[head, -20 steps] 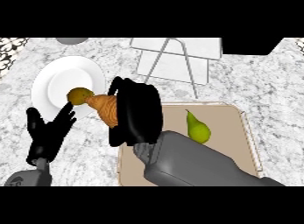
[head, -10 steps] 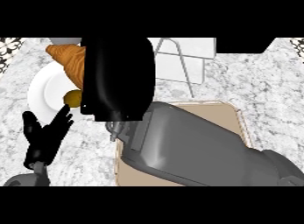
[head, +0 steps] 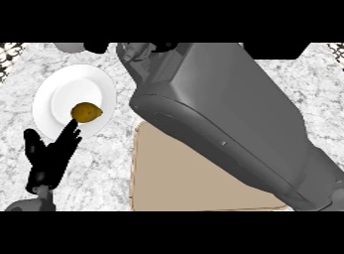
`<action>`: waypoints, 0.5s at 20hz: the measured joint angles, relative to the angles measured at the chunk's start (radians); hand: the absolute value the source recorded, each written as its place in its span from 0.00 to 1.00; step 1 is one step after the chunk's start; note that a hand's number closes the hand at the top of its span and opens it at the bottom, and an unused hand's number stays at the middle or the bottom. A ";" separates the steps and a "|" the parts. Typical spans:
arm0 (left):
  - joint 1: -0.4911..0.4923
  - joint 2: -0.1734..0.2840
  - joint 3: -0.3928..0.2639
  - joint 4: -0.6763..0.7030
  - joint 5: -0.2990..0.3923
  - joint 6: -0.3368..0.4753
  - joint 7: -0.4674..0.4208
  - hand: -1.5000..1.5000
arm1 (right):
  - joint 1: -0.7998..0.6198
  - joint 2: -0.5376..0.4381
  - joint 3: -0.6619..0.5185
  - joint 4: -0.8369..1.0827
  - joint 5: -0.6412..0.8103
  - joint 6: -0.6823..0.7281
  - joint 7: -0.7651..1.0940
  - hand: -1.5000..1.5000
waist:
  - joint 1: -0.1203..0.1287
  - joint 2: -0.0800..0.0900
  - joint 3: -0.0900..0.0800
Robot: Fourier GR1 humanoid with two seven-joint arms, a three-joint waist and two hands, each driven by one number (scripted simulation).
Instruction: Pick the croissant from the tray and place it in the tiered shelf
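Observation:
The croissant does not show in the head view. My right forearm [head: 226, 119] rises steeply across the middle and covers the far counter, where the tiered shelf stood. Only a dark sliver of my right hand [head: 160, 47] shows at the top edge, so what it holds is hidden. The beige tray [head: 196, 183] lies below the forearm, and its visible part is bare. At the lower left, my left hand [head: 51, 156] rests open with its fingers up, their tips over the rim of a white plate [head: 57, 92].
A small brown-yellow round item [head: 86, 112] sits on the white plate. A grey object [head: 70, 47] peeks in at the top left. Patterned floor tiles [head: 2, 52] border the marble counter [head: 13, 149] on both far sides.
My right arm has lifted the croissant off the tray and carried it up and away toward the far counter. Hand and croissant now pass out of sight. The left hand stays put.

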 measured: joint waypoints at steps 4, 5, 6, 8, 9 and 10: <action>-0.003 0.004 0.006 0.013 0.004 -0.011 -0.009 0.50 | -0.048 -0.039 -0.084 0.068 -0.007 0.030 -0.037 1.00 | -0.001 0.002 0.002; -0.004 -0.001 0.002 0.006 0.002 -0.007 -0.004 0.50 | -0.056 -0.045 -0.102 0.094 -0.008 0.034 -0.050 1.00 | 0.001 0.002 0.002; 0.004 -0.002 0.001 -0.001 0.003 -0.010 -0.012 0.50 | -0.058 -0.051 -0.115 0.109 -0.009 0.039 -0.061 1.00 | 0.001 0.003 0.001; -0.014 0.002 0.009 0.012 0.007 -0.011 0.000 0.50 | -0.083 -0.067 -0.153 0.167 -0.022 0.047 -0.095 1.00 | 0.003 0.005 0.001; -0.022 0.000 0.008 0.014 0.005 -0.007 0.008 0.50 | -0.092 -0.068 -0.165 0.198 -0.024 0.049 -0.108 1.00 | 0.004 0.006 0.001; -0.026 0.005 0.013 0.026 0.005 -0.011 0.000 0.50 | -0.098 -0.078 -0.181 0.223 -0.035 0.058 -0.130 1.00 | 0.004 0.006 0.001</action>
